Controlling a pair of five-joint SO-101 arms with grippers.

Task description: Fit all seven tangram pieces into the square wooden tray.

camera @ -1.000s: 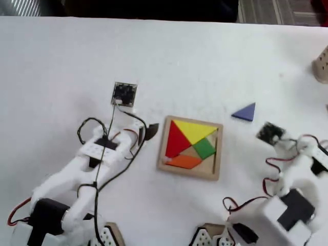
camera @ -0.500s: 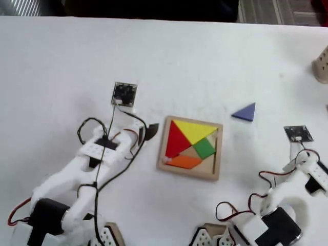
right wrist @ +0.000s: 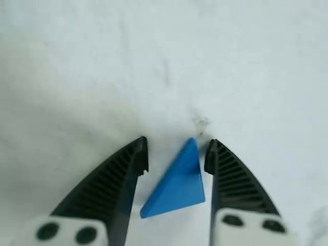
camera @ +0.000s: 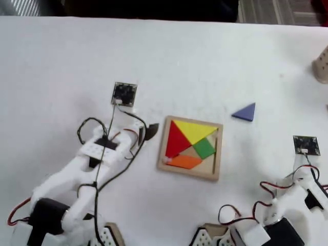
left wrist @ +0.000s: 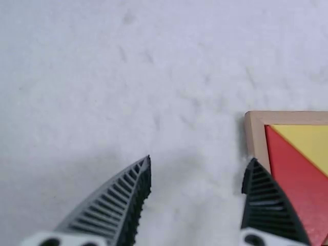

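Flat blue triangle [camera: 245,113] loose on the matte white table [camera: 77,61], apart from the square wooden tray [camera: 161,148] of smooth coloured pieces [camera: 187,141]. Ridged black left claw [left wrist: 197,169] spread beside the tray's rim. Right claw [right wrist: 177,148] spread too, the triangle in its gap.

Open table [camera: 154,56] spans the whole upper half of the high view, so there's free approach from there. The tray [camera: 163,146] is mid-frame. Its left side is crowded by the left arm [camera: 97,154] and cables [camera: 84,128], with the left gripper [left wrist: 197,169] spread wide just beside the rim. Right of it, a bare lane runs to the blue triangle [camera: 245,113]. The right gripper [right wrist: 177,148] has its fingers apart, the triangle lined up in the gap. A tan pegged block [camera: 321,64] sits at the right edge, well apart.
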